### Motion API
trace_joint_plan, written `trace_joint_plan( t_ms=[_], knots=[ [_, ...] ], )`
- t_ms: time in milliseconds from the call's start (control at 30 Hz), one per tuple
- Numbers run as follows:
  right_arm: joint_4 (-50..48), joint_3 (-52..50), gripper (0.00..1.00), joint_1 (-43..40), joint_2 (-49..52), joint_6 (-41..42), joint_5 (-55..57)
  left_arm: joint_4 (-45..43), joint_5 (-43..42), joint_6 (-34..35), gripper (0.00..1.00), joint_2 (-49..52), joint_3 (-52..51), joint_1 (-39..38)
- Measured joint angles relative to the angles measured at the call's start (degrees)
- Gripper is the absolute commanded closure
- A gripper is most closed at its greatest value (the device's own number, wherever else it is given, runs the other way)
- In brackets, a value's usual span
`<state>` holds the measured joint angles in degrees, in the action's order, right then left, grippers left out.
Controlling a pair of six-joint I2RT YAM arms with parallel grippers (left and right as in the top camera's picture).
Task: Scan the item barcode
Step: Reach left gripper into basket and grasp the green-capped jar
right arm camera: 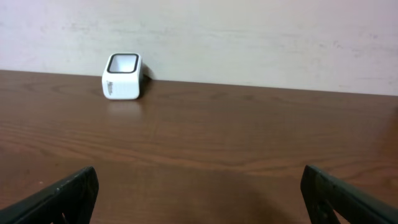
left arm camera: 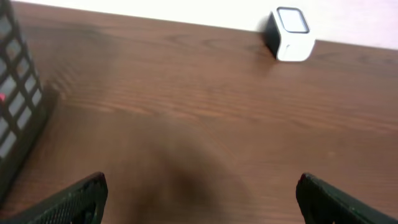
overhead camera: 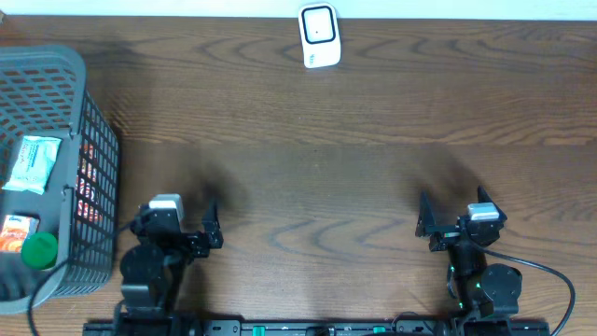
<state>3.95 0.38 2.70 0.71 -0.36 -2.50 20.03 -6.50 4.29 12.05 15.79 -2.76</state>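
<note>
A white barcode scanner stands at the table's far edge, also seen in the left wrist view and the right wrist view. The items lie in a grey mesh basket at the far left: a white-green packet, an orange pack, a green-capped bottle and a red pack behind the mesh. No barcode shows. My left gripper is open and empty near the front edge, just right of the basket. My right gripper is open and empty at front right.
Brown wooden table spans the view, with a pale wall behind the scanner. The basket's dark side fills the left edge of the left wrist view. A black cable loops by the right arm's base.
</note>
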Motion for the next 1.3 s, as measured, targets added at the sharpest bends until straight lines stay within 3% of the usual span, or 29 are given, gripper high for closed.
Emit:
trace_joint_plan(
  t_ms=[133, 333, 467, 667, 833, 1033, 1200, 1300],
  knots=[
    [0.02, 0.0, 0.01, 0.0, 0.0, 0.0, 0.0, 6.12, -3.32, -0.02, 0.03, 8.13, 12.26, 0.0],
    [0.0, 0.0, 0.01, 0.0, 0.0, 0.02, 0.0, 26.01, -10.71, -2.12, 0.03, 20.72, 37.07, 0.0],
    [-0.02, 0.0, 0.01, 0.0, 0.0, 0.02, 0.0, 28.26, -15.13, -2.71, 0.03, 23.47, 42.12, 0.0],
    [0.02, 0.0, 0.01, 0.0, 0.0, 0.0, 0.0, 37.24, -15.72, 3.93, 0.03, 31.82, 52.59, 0.0],
    [0.0, 0.0, 0.01, 0.0, 0.02, 0.02, 0.02, 50.25, -7.52, 6.47, 0.03, 44.63, 76.11, 0.0],
    [-0.04, 0.0, 0.01, 0.0, 0.02, 0.02, 0.02, 68.74, 13.0, 12.63, 0.03, 59.32, 104.3, 1.57],
    [0.0, 0.0, 0.01, 0.0, 0.02, 0.02, 0.0, 72.22, 24.76, 21.03, 0.03, 64.96, 111.06, 11.19],
    [-0.04, 0.0, 0.01, 0.0, 0.02, 0.02, 0.0, 72.28, 26.25, 25.27, 0.03, 68.7, 111.3, 22.56]
  ],
)
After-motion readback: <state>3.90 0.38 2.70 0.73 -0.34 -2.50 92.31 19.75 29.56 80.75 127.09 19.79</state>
